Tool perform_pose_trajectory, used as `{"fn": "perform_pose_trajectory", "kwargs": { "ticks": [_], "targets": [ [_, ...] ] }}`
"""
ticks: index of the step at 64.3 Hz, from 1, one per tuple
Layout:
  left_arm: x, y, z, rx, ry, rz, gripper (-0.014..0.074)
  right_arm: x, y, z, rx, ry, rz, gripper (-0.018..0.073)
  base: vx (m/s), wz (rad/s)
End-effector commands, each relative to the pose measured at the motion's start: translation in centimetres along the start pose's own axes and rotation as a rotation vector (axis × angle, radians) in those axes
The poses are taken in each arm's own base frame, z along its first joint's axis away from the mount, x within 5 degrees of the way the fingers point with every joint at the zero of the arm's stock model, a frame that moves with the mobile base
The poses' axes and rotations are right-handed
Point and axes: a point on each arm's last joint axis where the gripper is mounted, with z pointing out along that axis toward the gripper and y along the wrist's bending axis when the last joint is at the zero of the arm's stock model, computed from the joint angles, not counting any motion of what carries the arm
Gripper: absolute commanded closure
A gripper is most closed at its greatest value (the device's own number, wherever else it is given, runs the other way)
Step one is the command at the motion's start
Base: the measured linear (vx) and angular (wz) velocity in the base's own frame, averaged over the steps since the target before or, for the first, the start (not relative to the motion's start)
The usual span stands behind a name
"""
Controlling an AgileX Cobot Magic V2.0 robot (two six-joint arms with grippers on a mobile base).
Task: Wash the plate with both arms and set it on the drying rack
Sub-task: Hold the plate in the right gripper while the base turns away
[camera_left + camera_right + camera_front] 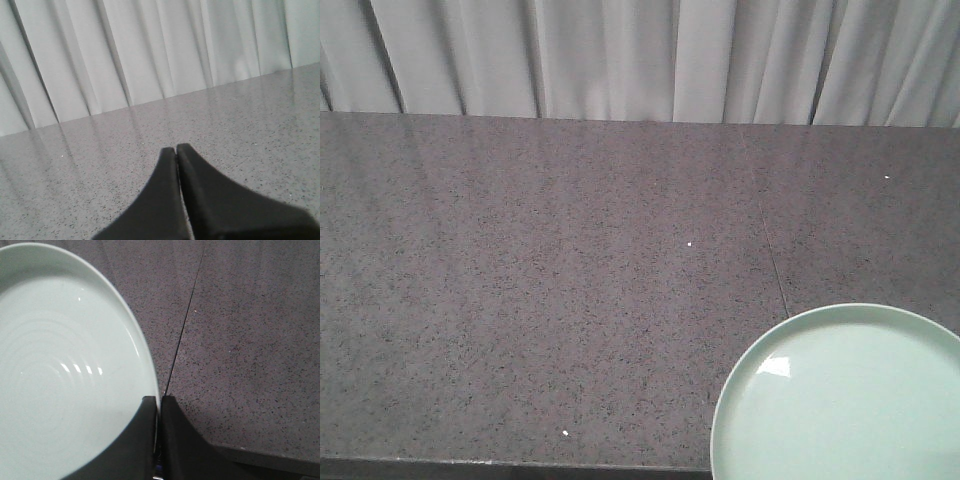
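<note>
The black left gripper (177, 150), fingers pressed together on nothing, hovers over the dark speckled stone counter (520, 280), apparently waiting. At the front right the round mint-green plate (840, 400) is held up in the air. The black right gripper (159, 400) is clamped on its rim, probably to hold it for washing.

Green plate (840, 400) over a dark counter (520, 300).
The plate overlaps the counter's front edge; a thin seam (770, 250) runs toward it, pale curtain (620, 60) behind.
</note>
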Motion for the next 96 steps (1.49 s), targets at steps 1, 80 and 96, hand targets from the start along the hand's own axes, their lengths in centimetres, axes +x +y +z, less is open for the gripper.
{"fn": "perform_pose_trajectory", "kwargs": {
  "ticks": [1, 80, 96],
  "targets": [
    [-1.51, 0.31, -0.26, -0.029, -0.104, -0.011, 0.0603, -1.24, 0.11, -0.29, 0.005, -0.08, 0.005, 0.0561, 0.0, 0.0],
    [-1.51, 0.31, -0.26, -0.029, -0.104, -0.011, 0.0603, -1.05, 0.14, -0.28, 0.002, -0.059, 0.005, 0.0561, -0.02, 0.07],
    [-1.51, 0.31, -0.26, -0.029, -0.104, -0.011, 0.0603, -1.04, 0.14, -0.28, 0.002, -0.058, 0.005, 0.0561, -0.07, 0.38]
  ]
}}
